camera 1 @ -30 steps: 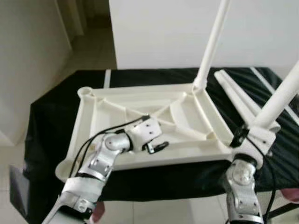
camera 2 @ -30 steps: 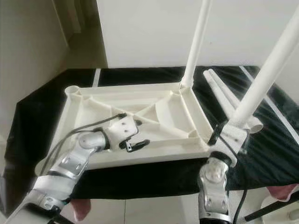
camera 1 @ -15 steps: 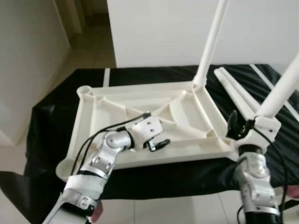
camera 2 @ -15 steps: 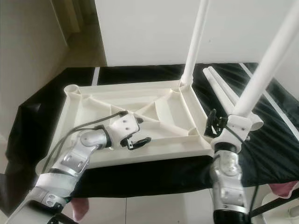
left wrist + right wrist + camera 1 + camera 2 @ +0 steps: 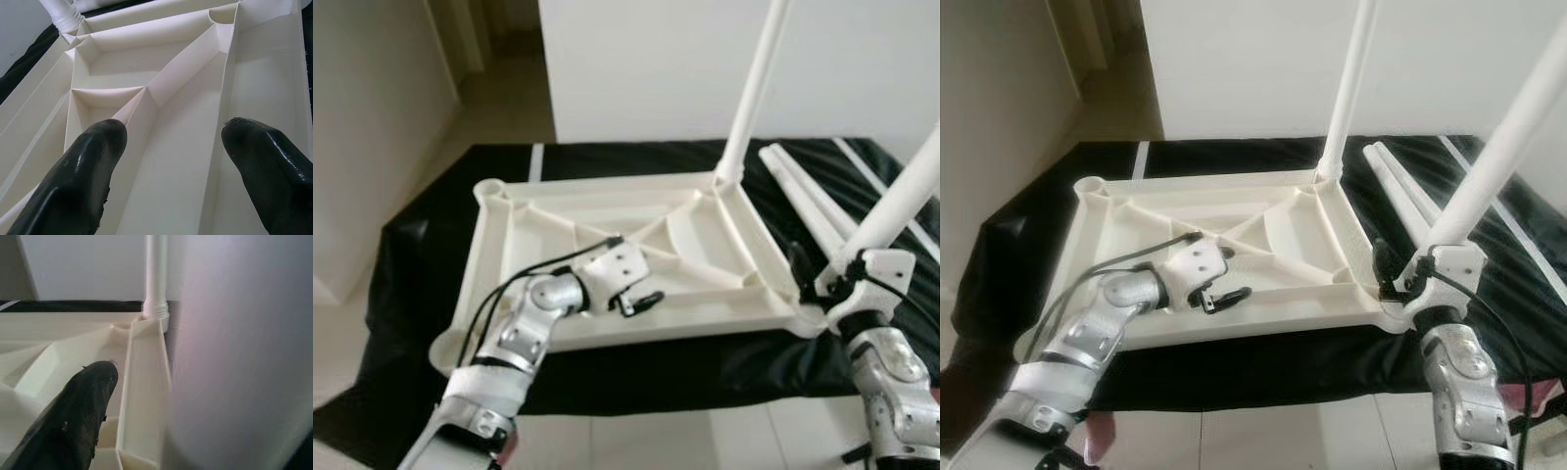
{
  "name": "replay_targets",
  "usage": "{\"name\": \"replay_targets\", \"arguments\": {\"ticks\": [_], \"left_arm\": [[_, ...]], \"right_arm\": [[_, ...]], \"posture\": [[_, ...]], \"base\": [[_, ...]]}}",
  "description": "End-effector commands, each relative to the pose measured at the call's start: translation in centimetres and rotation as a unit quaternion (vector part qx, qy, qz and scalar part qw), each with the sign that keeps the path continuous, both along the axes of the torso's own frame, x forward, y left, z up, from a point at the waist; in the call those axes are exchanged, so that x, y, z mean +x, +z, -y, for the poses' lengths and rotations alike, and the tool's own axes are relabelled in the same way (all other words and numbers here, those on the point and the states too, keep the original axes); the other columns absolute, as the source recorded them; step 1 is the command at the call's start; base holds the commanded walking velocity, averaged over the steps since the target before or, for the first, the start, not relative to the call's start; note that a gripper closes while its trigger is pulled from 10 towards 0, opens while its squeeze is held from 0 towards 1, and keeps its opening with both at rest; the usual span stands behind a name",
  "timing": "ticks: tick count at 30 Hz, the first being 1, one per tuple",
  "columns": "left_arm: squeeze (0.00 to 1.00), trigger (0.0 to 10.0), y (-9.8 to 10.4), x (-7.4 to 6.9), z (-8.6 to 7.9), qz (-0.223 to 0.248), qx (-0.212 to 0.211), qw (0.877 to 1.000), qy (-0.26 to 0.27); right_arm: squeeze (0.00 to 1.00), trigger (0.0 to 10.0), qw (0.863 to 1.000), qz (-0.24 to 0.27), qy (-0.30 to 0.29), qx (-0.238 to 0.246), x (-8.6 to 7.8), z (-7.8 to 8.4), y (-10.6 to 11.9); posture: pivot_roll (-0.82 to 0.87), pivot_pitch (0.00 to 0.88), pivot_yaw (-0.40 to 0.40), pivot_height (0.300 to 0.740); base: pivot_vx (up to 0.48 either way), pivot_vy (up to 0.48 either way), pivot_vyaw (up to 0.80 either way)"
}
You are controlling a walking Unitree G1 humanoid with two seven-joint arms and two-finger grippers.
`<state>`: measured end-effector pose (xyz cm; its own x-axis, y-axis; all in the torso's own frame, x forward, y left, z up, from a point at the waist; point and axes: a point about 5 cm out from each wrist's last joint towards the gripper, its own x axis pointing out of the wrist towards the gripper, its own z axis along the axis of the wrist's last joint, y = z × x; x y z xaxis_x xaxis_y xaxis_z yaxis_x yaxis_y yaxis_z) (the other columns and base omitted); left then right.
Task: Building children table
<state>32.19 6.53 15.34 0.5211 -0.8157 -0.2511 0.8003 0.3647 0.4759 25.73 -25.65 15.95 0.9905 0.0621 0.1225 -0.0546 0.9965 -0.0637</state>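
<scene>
Your left gripper (image 5: 171, 142), fingers spread, hovers over the upturned tabletop (image 5: 558, 211) on the black-draped surface (image 5: 421, 255); your right gripper (image 5: 1400, 279) is open beside a white leg (image 5: 1489, 166) at the near corner, with a white wall (image 5: 656, 59) behind the table.

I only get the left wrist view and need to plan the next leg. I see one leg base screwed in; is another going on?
Observer: Yes. The right gripper is open beside a second leg, tilted, at the tabletop's near right corner.
Operator: Any spares left?
Observer: Two spare legs lie on the black cloth, right of the tabletop.
Operator: Which sockets are free?
Observer: The far left socket stands empty.
</scene>
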Motion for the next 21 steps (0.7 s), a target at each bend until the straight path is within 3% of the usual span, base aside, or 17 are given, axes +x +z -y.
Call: {"name": "replay_targets", "arguments": {"ticks": [1,6,7,8,9,10,12,13,21], "left_arm": [[0.00,10.0,0.3,0.4,-0.2,0.027,-0.010,0.999,0.039],[0.00,10.0,0.3,0.5,-0.3,0.027,-0.009,0.999,0.039],[0.00,10.0,0.4,0.5,-0.3,0.027,-0.010,0.999,0.039],[0.00,10.0,0.4,0.6,-0.3,0.027,-0.010,0.999,0.038],[0.00,10.0,0.4,0.6,-0.3,0.027,-0.010,0.999,0.038],[0.00,10.0,0.4,0.6,-0.2,0.028,-0.010,0.999,0.038],[0.00,10.0,0.4,0.6,-0.2,0.028,-0.009,0.999,0.037],[0.00,10.0,0.5,0.7,-0.2,0.029,-0.009,0.999,0.036],[0.00,10.0,0.5,0.7,-0.1,0.029,-0.008,0.999,0.033]], "right_arm": [[0.00,10.0,0.999,-0.009,0.032,-0.014,-0.5,0.8,0.4],[0.00,10.0,0.998,-0.021,0.057,-0.030,-0.7,1.6,0.8],[0.00,9.0,0.997,-0.023,0.060,-0.034,-0.6,1.9,0.8],[0.00,5.6,0.997,-0.025,0.065,-0.041,-0.5,2.2,0.9],[0.00,5.6,0.997,-0.025,0.065,-0.041,-0.5,2.2,0.9],[0.00,3.9,0.996,-0.027,0.073,-0.046,-0.4,2.4,1.0],[0.00,3.9,0.995,-0.028,0.079,-0.049,-0.2,2.4,1.1],[0.00,0.0,0.994,-0.035,0.086,-0.053,0.0,2.6,1.1],[0.00,0.0,0.993,-0.056,0.103,-0.029,0.2,2.7,0.6]], "posture": [[0.02,0.000,-0.008,0.740],[0.02,0.000,-0.004,0.740],[0.01,0.000,-0.002,0.740],[0.01,0.000,0.001,0.740],[0.01,0.000,0.001,0.740],[0.01,0.000,0.004,0.740],[0.01,0.000,0.004,0.740],[0.01,0.000,0.011,0.740],[0.01,0.000,0.013,0.740]], "base": [[0.000,0.000,0.00],[0.000,0.000,0.00],[0.000,0.000,0.00],[0.000,0.000,0.00],[0.000,0.000,0.00],[0.000,0.000,0.00],[0.000,0.000,0.00],[0.000,0.000,0.00],[0.000,0.000,0.00]]}}
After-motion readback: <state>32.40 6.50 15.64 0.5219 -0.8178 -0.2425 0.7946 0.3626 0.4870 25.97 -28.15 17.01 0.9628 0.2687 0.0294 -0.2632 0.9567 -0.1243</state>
